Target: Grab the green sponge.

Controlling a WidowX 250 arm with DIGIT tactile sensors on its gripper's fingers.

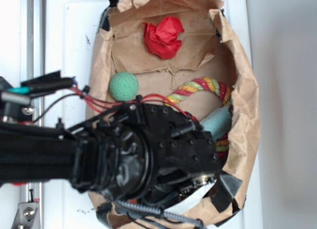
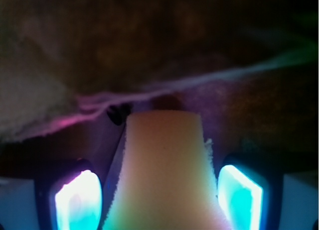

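The green sponge [image 2: 164,155] shows as a pale yellow foam block in the wrist view, standing between my two glowing pads [image 2: 79,200]. My gripper [image 2: 159,190] is open around it, with a thin dark gap on each side of the foam's upper part. Lower down, the foam widens almost to the pads. In the exterior view my black arm [image 1: 148,154] reaches down into the brown paper bag [image 1: 245,105] and hides the fingers and part of the sponge.
Inside the bag lie a round green ball [image 1: 123,86], a crumpled red piece [image 1: 163,37] and a multicoloured rope toy [image 1: 200,86]. The bag's walls rise close around the arm. Red and black cables [image 1: 94,101] trail to the left.
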